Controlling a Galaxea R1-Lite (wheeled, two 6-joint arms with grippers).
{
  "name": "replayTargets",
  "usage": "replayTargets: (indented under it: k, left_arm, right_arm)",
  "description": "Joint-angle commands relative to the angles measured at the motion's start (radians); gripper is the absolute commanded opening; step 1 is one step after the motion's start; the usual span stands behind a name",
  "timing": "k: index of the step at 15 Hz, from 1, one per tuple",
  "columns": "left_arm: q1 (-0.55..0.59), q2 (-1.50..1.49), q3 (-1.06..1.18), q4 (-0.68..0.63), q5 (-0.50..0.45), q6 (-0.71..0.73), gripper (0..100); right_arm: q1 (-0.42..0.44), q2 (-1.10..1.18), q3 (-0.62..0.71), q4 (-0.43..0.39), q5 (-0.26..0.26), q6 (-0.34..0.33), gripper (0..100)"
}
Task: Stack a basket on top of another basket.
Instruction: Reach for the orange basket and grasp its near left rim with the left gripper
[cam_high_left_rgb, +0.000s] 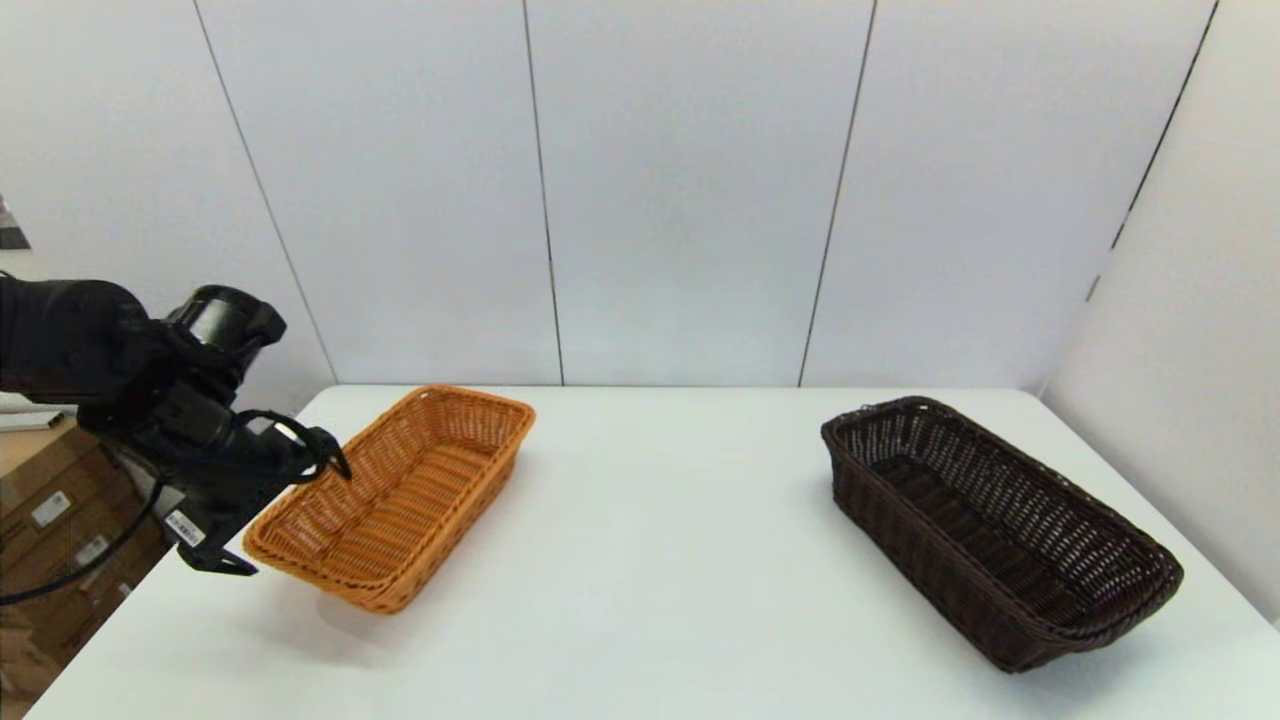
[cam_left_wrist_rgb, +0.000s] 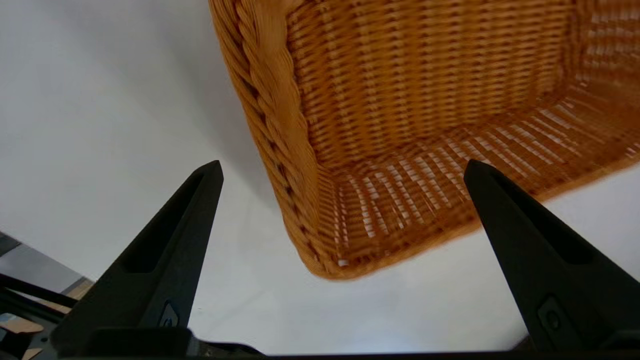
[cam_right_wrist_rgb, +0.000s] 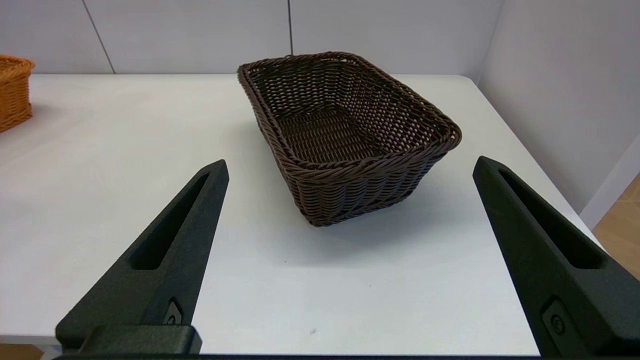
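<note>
Left gripper (cam_left_wrist_rgb: 342, 170) fingers spread by orange basket (cam_high_left_rgb: 395, 495) — right gripper (cam_right_wrist_rgb: 350, 165), unseen overhead, spread before dark basket (cam_right_wrist_rgb: 345, 135).

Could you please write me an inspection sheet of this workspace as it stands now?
Surface: white table, both baskets resting on it, well apart.
Job's things: orange-tan rectangular woven wicker basket on the robot's left; dark brown rectangular woven wicker basket on its right; neither stacked nor holding anything.
Clutter: nothing seen on the table.
Grippers: left gripper open beside the orange basket's near left corner, not gripping; right gripper open, held back from the dark basket, out of the head view.
Cables: black cable hanging below the left arm.
Surroundings: pale panelled walls; cardboard boxes off the table's left edge.
</note>
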Motion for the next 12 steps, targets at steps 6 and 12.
replayTargets:
  k: [6,12]
  left_arm:
    - [0.017,0.103,0.120,-0.135,0.003,-0.006,100]
    - [-0.003,0.118,0.154,-0.158,0.001,-0.038,100]
  right_arm:
    - [0.001,-0.002,-0.001,0.000,0.000,0.000,100]
    - [0.001,-0.002,-0.001,0.000,0.000,0.000,100]
